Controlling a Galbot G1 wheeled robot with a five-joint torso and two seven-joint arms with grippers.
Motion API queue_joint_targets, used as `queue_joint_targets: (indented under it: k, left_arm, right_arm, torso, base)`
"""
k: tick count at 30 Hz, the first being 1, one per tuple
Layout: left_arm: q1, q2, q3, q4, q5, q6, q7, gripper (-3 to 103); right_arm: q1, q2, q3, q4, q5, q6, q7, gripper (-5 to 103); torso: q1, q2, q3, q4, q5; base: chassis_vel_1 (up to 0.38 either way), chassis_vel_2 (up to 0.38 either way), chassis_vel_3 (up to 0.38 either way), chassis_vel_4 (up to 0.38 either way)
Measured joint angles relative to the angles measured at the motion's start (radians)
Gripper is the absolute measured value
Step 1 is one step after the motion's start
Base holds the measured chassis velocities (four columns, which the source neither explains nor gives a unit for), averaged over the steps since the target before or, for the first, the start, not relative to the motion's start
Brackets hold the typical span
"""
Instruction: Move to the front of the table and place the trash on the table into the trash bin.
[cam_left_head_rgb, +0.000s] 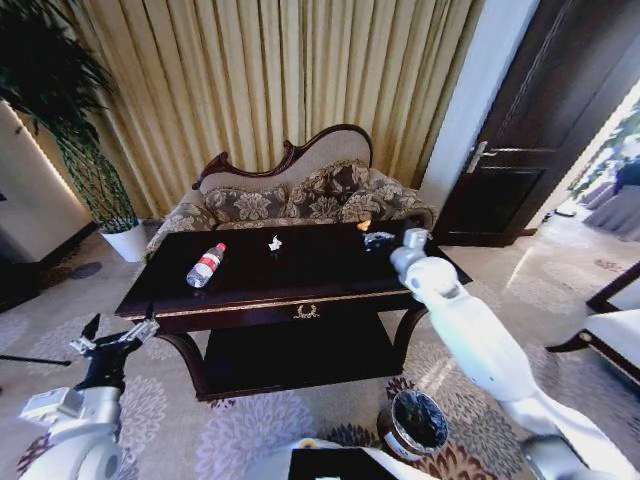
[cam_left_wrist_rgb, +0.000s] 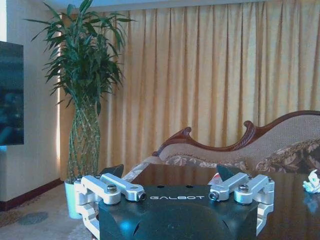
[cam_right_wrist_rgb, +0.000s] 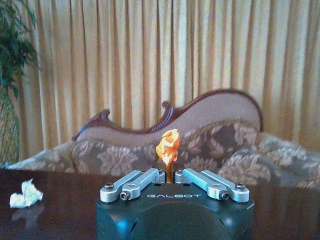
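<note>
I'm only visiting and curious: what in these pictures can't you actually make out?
1. Head view: the print on the bottle label is too small to read.
2. Head view: the right tool's dark body is hard to tell from the dark table.
3. Head view: the trash bin is too dark inside to show any contents.
4. Right wrist view: the right tool, shut on the orange scrap, hides whether the scrap touches the table.
The left tool hangs open by the table's left end.
</note>
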Motion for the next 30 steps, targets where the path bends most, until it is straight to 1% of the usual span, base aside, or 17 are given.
queue_joint_targets:
  k: [5,6,9,17,23,27,30]
  left_arm:
    - [-0.008,0.021,-0.005,0.001,-0.020,0.003,-0.008,100]
    - [-0.008,0.021,-0.005,0.001,-0.020,0.003,-0.008,100]
    - [-0.010,0.025,-0.009,0.001,-0.030,0.004,-0.010,100]
    - [-0.014,0.026,-0.009,0.000,-0.034,0.006,-0.012,100]
    - [-0.015,0.023,-0.005,-0.004,-0.033,0.009,-0.012,100]
    - [-0.014,0.020,-0.004,-0.001,-0.031,0.009,-0.012,100]
    - [-0.013,0.020,-0.003,0.001,-0.029,0.009,-0.012,100]
  right_arm:
    - [-0.069,-0.002,0.073,0.062,-0.020,0.009,0.000,4]
    - [-0.069,-0.002,0.073,0.062,-0.020,0.009,0.000,4]
    - [-0.116,0.003,0.124,0.108,-0.027,0.010,0.000,4]
    - [-0.152,0.004,0.160,0.127,-0.029,0.010,0.000,4]
    - [-0.174,0.002,0.176,0.123,-0.029,0.014,0.000,4]
    - [-0.176,0.002,0.177,0.118,-0.029,0.014,0.000,4]
    - [-0.179,0.005,0.177,0.116,-0.030,0.014,0.000,4]
  torso:
    - [0.000,0.000,0.000,0.0000,0.0000]
    - [0.000,0.000,0.000,0.0000,0.0000]
    - [0.000,0.000,0.000,0.0003,-0.0001]
    - [0.000,0.000,0.000,0.0001,-0.0001]
    - [0.000,0.000,0.000,0.0001,-0.0003]
    - [0.000,0.000,0.000,-0.0001,-0.0001]
    - [0.000,0.000,0.000,0.0002,0.0001]
  base:
    - [0.000,0.000,0.000,0.000]
    - [0.000,0.000,0.000,0.000]
    - [0.000,0.000,0.000,0.000]
    - [0.065,-0.065,-0.071,0.074]
    - [0.197,-0.203,-0.194,0.200]
    - [0.284,-0.280,-0.285,0.267]
    - [0.316,-0.289,-0.288,0.295]
